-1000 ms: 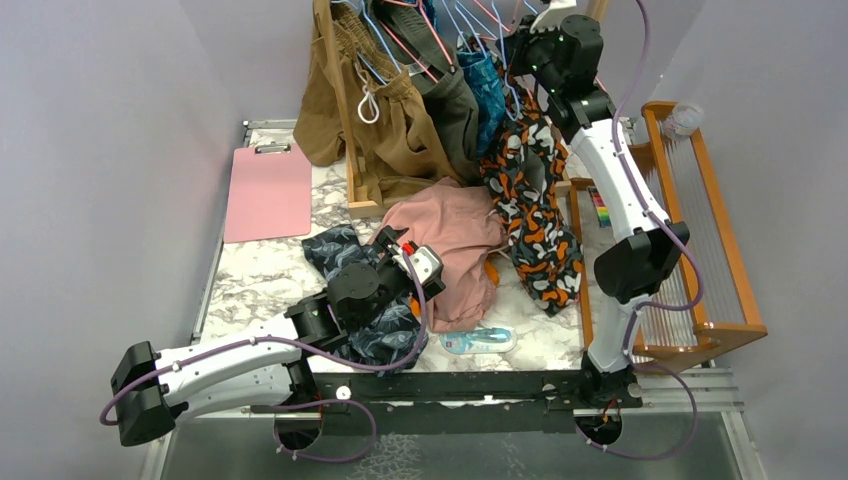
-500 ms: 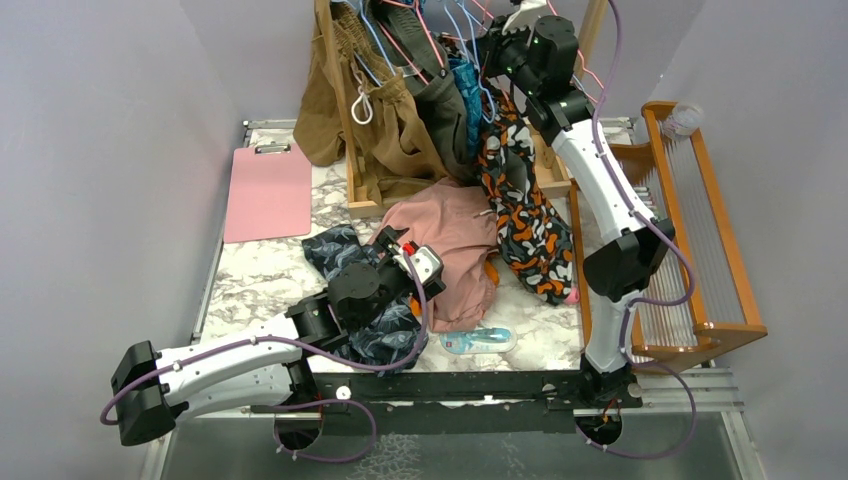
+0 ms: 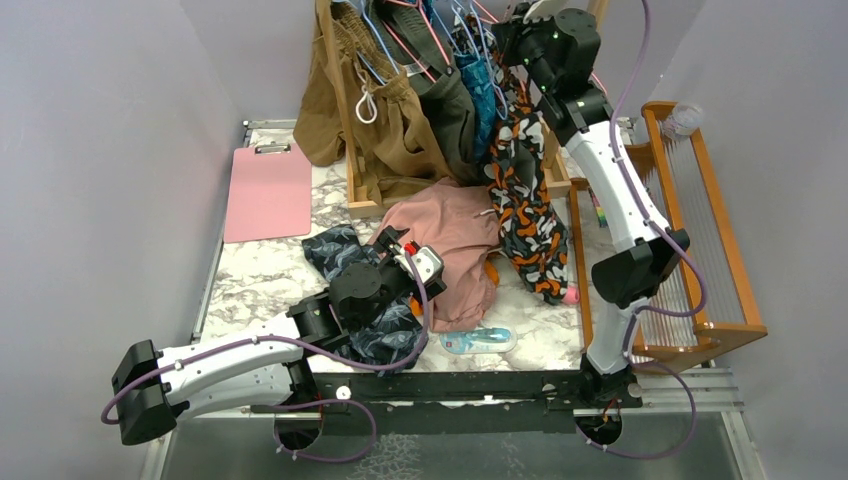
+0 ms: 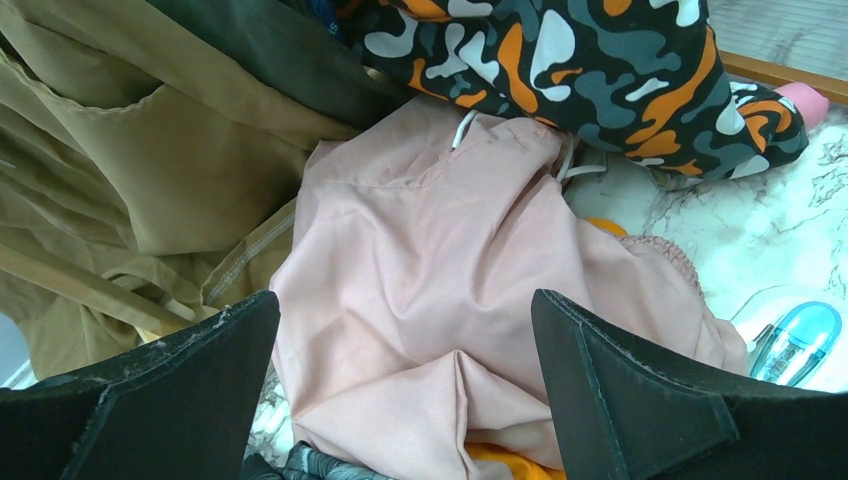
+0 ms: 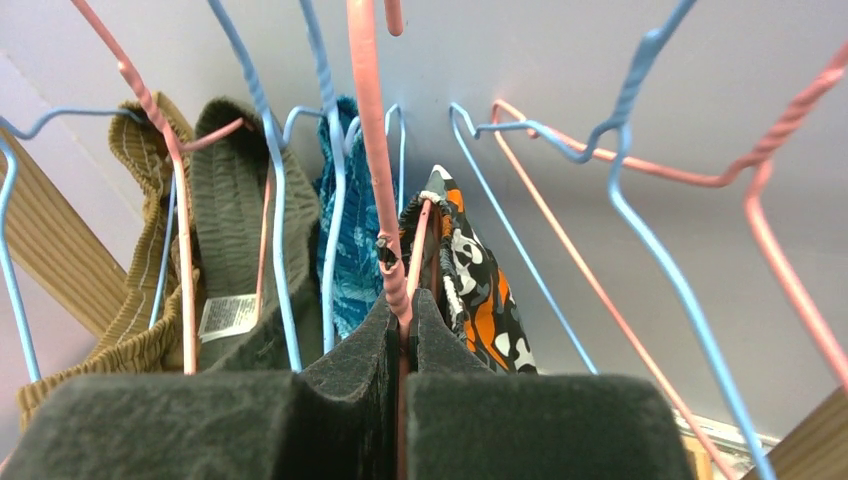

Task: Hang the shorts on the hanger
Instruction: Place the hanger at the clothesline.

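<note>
Top view first: my right gripper point(image 3: 520, 32) is way up at the top of the rack point(image 3: 338, 110), in among the other hangers. The shorts point(image 3: 525, 200) dangle below it down the rack's right side, with the hem nearly at the table. My left gripper point(image 3: 400, 250) sits low in front of the rack, over the pink shorts point(image 3: 455, 235), carrying nothing.

Left wrist: jaws spread wide, pink shorts right under them, and the shorts point(image 4: 600, 70) lie beyond, toward the rack.

Right wrist: fingers pinched tight on the hanger point(image 5: 372, 170) at its twisted neck, with the shorts point(image 5: 470, 290) draped on it just behind. Blue hangers point(image 5: 335, 230) crowd both sides.

So I reckon the shorts are on and I'm at the hang-it-up bit. I can't tell if the hook has caught the rack's rail. Next it needs seating there without snagging the neighbours, then I let go.
</note>
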